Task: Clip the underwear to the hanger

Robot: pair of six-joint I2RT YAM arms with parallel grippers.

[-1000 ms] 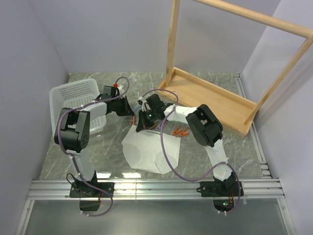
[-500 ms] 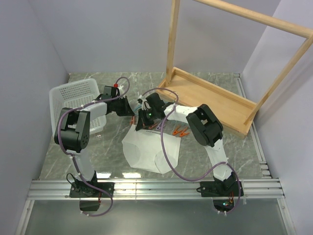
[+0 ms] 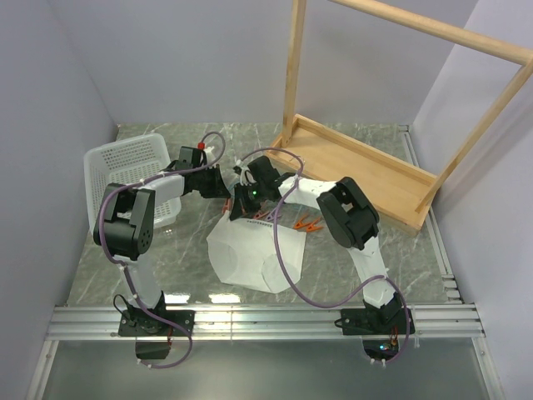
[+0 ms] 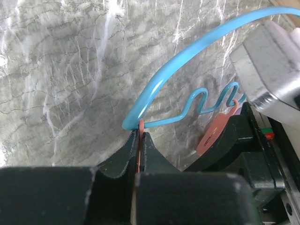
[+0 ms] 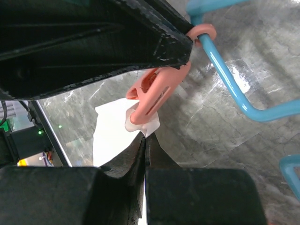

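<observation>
Pinching a thin orange clip flat between its fingers, the left gripper is squeezed tight, with no gap showing. The clip hangs at the end of the hanger, a thin blue wire that bends up in a big arch and then wiggles along the bottom. A second clip sits on that wiggly part, right by the black body of the other arm. The right gripper is squeezed tight too, and it has a corner of the underwear caught between its fingers. In the right wrist view an orange clip sticks out from under the left gripper's black finger, and its tip touches that same white corner. I cannot tell if the clip is biting the cloth or just resting on it. From above, the two grippers meet close together near the middle of the table. The rest of the underwear lies flat and creased on the table, spreading from the grippers toward the near edge. The hanger is mostly hidden under the arms there, with more clips showing just beside the cloth's far right side. A white basket sits in the far left corner, and a wooden rack stands in the far right corner.
</observation>
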